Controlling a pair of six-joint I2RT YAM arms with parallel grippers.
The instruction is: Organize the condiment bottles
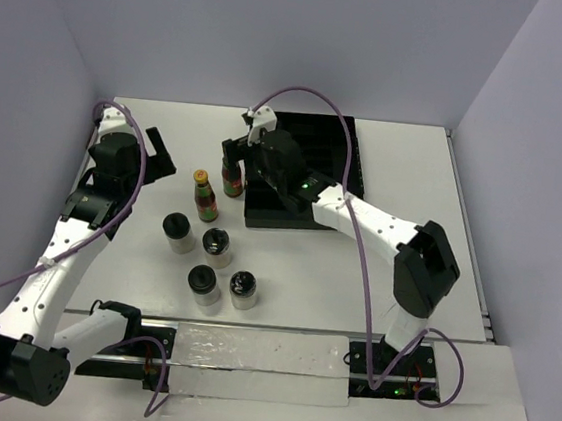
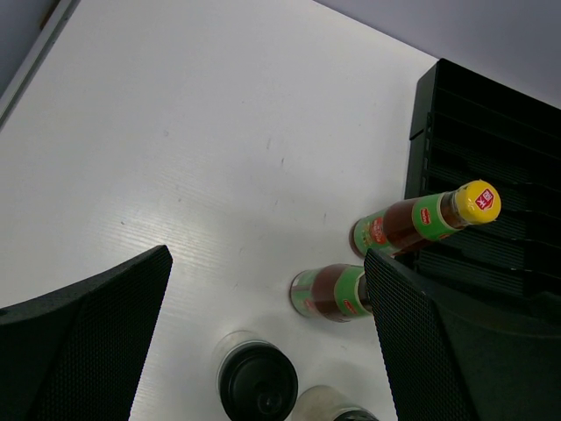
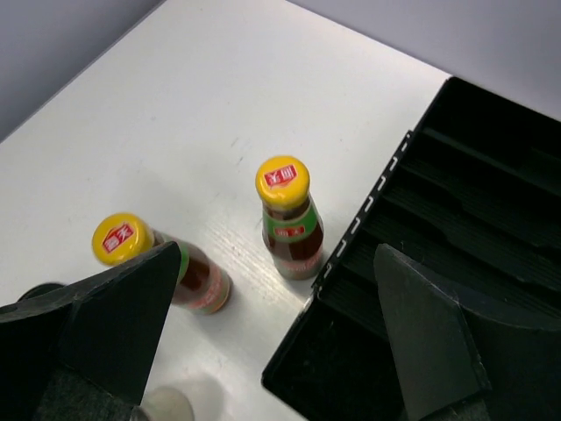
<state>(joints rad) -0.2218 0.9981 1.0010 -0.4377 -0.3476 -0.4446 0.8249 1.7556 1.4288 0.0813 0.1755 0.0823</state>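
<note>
Right wrist: sauce bottle [image 3: 290, 230] just beside rim of black tray [image 3: 344, 253]

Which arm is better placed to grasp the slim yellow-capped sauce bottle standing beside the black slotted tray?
Right: the right gripper is open above that sauce bottle; the open left gripper is farther away.

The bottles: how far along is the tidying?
Nothing looks done: no bottle stands in the black tray. In hand: the open right gripper hovers over one sauce bottle beside the tray. Left: that bottle, the other sauce bottle and four jars, all on the table.
</note>
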